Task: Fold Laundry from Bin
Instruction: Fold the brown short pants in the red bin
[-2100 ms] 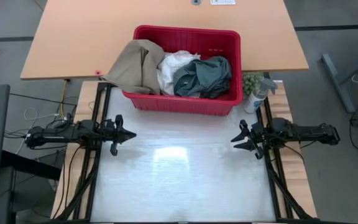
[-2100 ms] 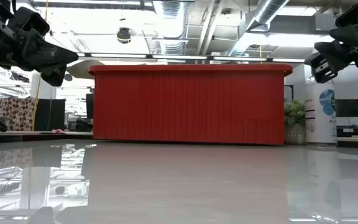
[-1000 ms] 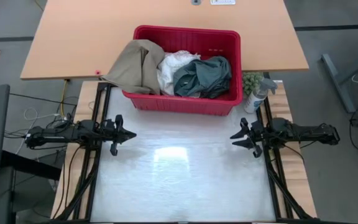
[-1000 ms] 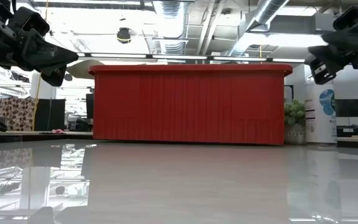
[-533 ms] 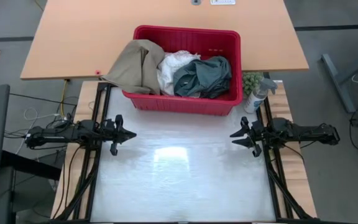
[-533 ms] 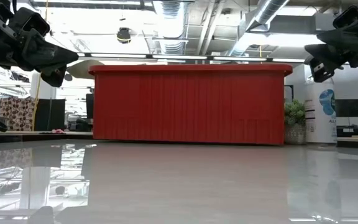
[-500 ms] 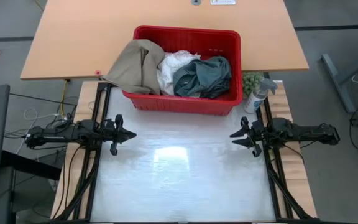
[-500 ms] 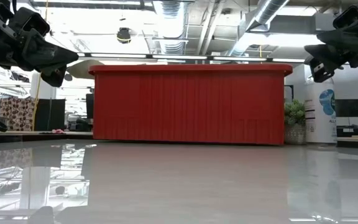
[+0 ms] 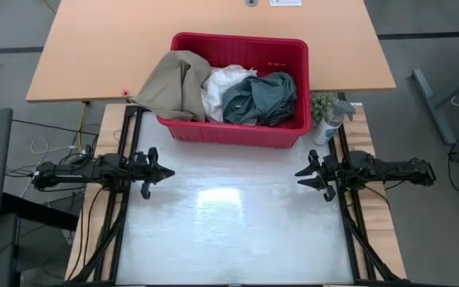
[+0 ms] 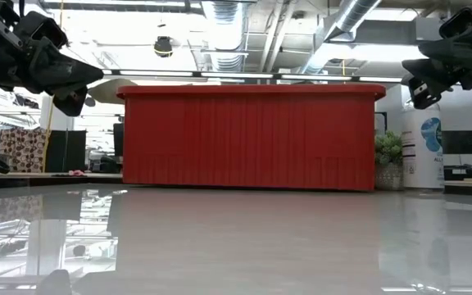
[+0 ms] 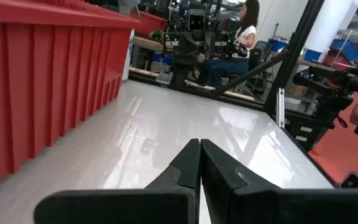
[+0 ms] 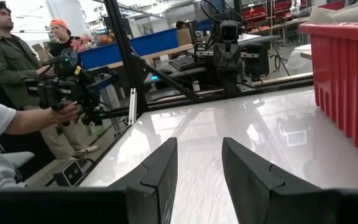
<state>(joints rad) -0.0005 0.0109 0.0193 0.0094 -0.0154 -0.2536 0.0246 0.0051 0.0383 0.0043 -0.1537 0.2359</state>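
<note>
From above, the red bin (image 9: 241, 89) sits at the far edge of the shiny white table (image 9: 229, 231). Its long side runs left to right. The laundry is all in it. The beige cloth (image 9: 174, 82) hangs over the left rim. The white cloth (image 9: 223, 82) is in the middle, and the dark green cloth (image 9: 260, 98) is on the right. Nothing is folded yet, so I think all the work is still to do. The left gripper (image 9: 166, 172) waits at the left edge of the table, fingers pressed together. The right gripper (image 9: 300, 177) waits at the right edge, fingers apart and holding nothing. A spray bottle (image 9: 331, 121) stands right of the bin.

From low down, the bin's long wall (image 10: 248, 138) faces us, open top up. Both arms hang above the table.

The left wrist view shows two dark fingers (image 11: 188, 163) touching, with the bin wall beside them.

The right wrist view shows a gap between the fingers (image 12: 160, 163). People stand beyond the table.
</note>
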